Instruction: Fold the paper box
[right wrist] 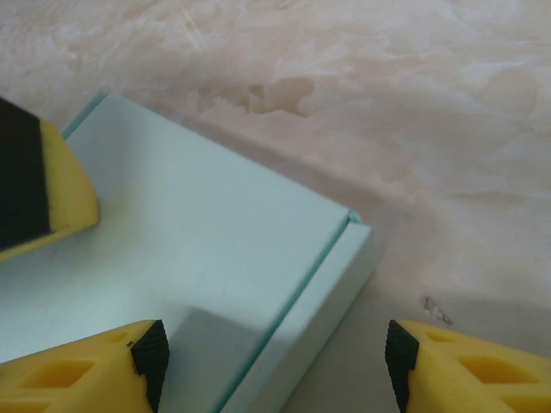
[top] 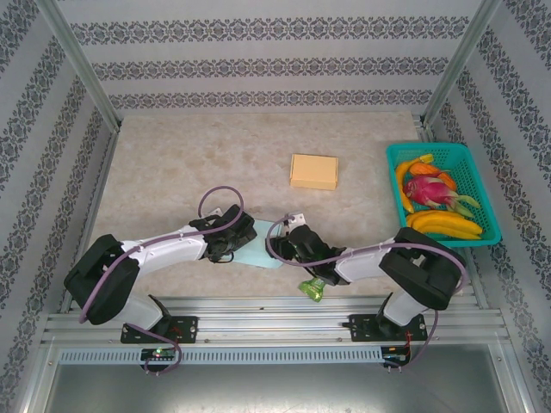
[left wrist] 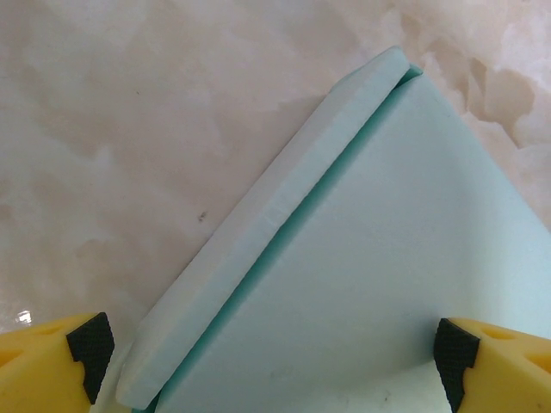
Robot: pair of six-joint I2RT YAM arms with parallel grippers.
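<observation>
Step in hand, as I judge it: raising and creasing the side walls of the pale teal flat paper box [top: 263, 255], which lies on the marbled beige surface [top: 172, 163] on the arms' side of the small tan cardboard box [top: 314, 171], slightly left of it

To do it well: pin the main panel with one arm, have the other pinch the narrow side flap [right wrist: 331, 292] along its crease, then fold slowly so the box doesn't slide or skew

Left end effector [left wrist: 271, 357]: jaws spread wide across the panel, gripping nothing; contact with the paper can't be told

Right end effector [right wrist: 271, 361]: jaws partly apart astride the flap at the box corner, one finger over the panel, one over bare surface, nothing clamped
</observation>
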